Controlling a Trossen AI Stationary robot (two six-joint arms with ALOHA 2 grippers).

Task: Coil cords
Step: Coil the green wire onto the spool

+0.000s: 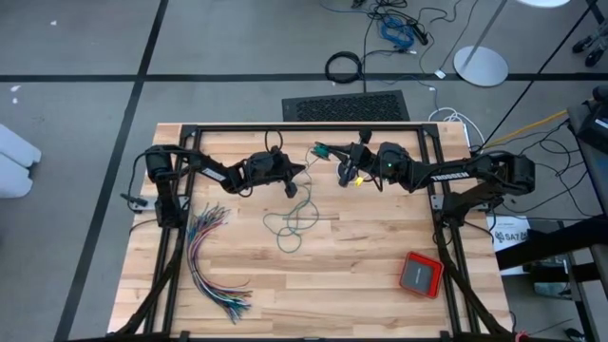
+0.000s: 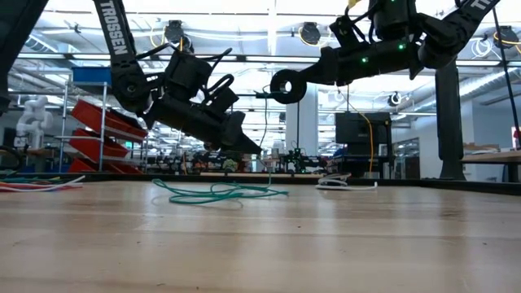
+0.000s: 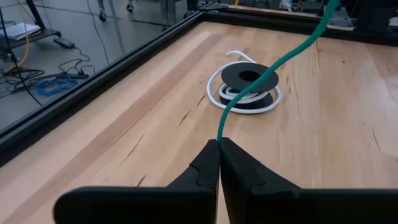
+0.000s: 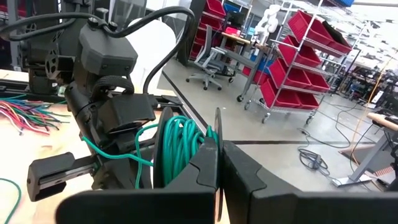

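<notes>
Both arms are raised over the far middle of the bench. The left pincer is closed tight on the teal-green cord, which rises in a slack curve from its tips. The right pincer is clamped shut on a flat disc, with turns of that cord wound beside it. The cord's slack lies looped on the bench between the arms. The white cord, around its black spool, lies coiled farther back.

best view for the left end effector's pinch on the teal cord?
Left wrist view: left end effector shut on the teal cord, contact plain. High view shows it tiny; low view from the side; right wrist view shows wound turns.
</notes>
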